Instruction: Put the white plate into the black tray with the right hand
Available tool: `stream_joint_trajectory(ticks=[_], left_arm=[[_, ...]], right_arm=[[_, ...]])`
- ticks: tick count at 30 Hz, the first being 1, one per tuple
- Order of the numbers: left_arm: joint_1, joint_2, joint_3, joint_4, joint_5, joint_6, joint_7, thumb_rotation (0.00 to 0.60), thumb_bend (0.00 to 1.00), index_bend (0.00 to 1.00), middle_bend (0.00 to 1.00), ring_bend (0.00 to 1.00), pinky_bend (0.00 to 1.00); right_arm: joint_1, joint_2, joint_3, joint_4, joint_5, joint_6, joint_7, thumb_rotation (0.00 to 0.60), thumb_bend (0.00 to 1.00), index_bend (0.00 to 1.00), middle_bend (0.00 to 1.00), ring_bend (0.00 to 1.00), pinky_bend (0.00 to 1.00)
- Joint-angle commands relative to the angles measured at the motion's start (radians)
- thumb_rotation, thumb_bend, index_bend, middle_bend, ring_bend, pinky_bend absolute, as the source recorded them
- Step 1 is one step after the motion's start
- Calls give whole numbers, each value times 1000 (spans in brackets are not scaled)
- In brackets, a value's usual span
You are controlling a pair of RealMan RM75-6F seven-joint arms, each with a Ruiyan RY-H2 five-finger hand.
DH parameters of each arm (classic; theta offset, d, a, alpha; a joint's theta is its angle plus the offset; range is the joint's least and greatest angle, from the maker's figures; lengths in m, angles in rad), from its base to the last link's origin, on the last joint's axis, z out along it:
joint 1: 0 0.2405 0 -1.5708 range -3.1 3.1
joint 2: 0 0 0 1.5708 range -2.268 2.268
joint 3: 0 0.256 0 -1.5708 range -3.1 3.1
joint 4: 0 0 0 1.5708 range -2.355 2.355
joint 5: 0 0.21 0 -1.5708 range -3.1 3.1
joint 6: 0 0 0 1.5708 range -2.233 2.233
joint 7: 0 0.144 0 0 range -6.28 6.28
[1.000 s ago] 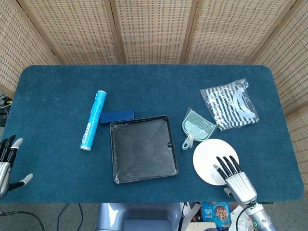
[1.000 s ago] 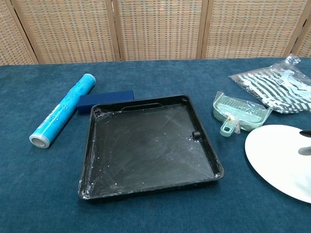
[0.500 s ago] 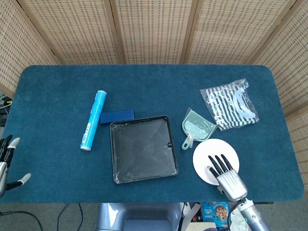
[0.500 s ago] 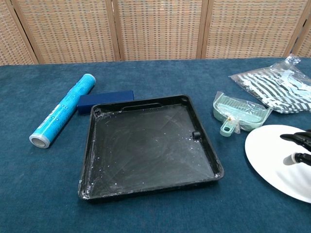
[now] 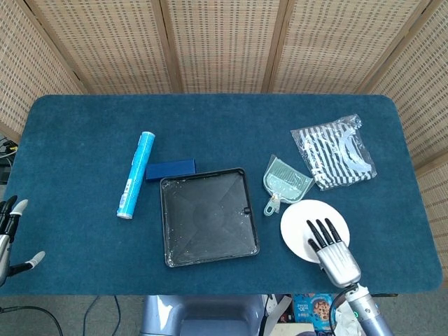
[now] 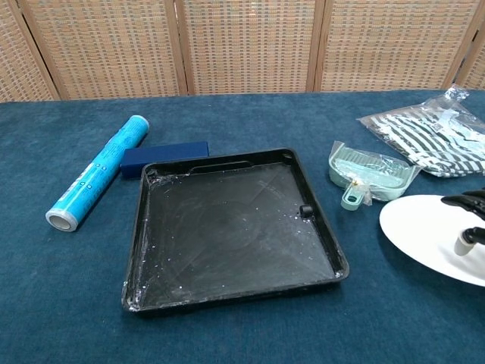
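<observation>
The white plate (image 5: 299, 222) (image 6: 420, 231) lies at the near right of the table, right of the black tray (image 5: 210, 218) (image 6: 227, 227). My right hand (image 5: 332, 250) (image 6: 470, 224) comes in from the near edge. It grips the plate's near-right part, dark fingers (image 5: 320, 234) laid across the top. In the chest view the plate looks tipped, its near side raised off the cloth. The tray holds nothing but white specks. My left hand (image 5: 10, 236) hangs open off the table's left edge.
A pale green dustpan (image 5: 285, 183) (image 6: 370, 171) sits just beyond the plate, between it and the tray. A striped bag (image 5: 336, 150) (image 6: 432, 136) lies far right. A blue roll (image 5: 135, 175) (image 6: 98, 171) and a dark blue box (image 5: 170, 169) (image 6: 163, 158) lie left of the tray.
My right hand slid further onto the plate and took hold. The plate's near side rose and it shifted slightly toward the dustpan, which was nudged a little to the left.
</observation>
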Motion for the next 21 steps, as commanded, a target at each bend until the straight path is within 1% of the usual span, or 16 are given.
stream_joint_trajectory(ticks=[1, 2, 3, 9, 16, 21], left_arm=[[1, 1, 0, -2, 1, 2, -3, 600, 0, 0, 0, 0, 0], [2, 2, 0, -2, 2, 3, -4, 600, 0, 0, 0, 0, 0], [2, 3, 1, -2, 2, 5, -6, 600, 0, 0, 0, 0, 0], [4, 7, 1, -2, 6, 8, -17, 600, 0, 0, 0, 0, 0], [0, 2, 1, -1, 3, 2, -6, 600, 0, 0, 0, 0, 0], [-2, -4, 1, -2, -3, -4, 9, 600, 0, 0, 0, 0, 0]], right_arm=[[7, 5, 4, -7, 4, -2, -3, 600, 449, 468, 82, 0, 0], [8, 6, 6, -8, 5, -1, -4, 600, 449, 514, 94, 0, 0], [10, 7, 9, -9, 6, 2, -5, 600, 449, 534, 100, 0, 0], [9, 23, 32, -24, 18, 39, -9, 600, 479, 609, 156, 0, 0], [-4, 97, 36, -51, 17, 90, -1, 600, 480, 631, 177, 0, 0], [-28, 149, 39, -61, 14, 156, 43, 600, 479, 634, 180, 0, 6]])
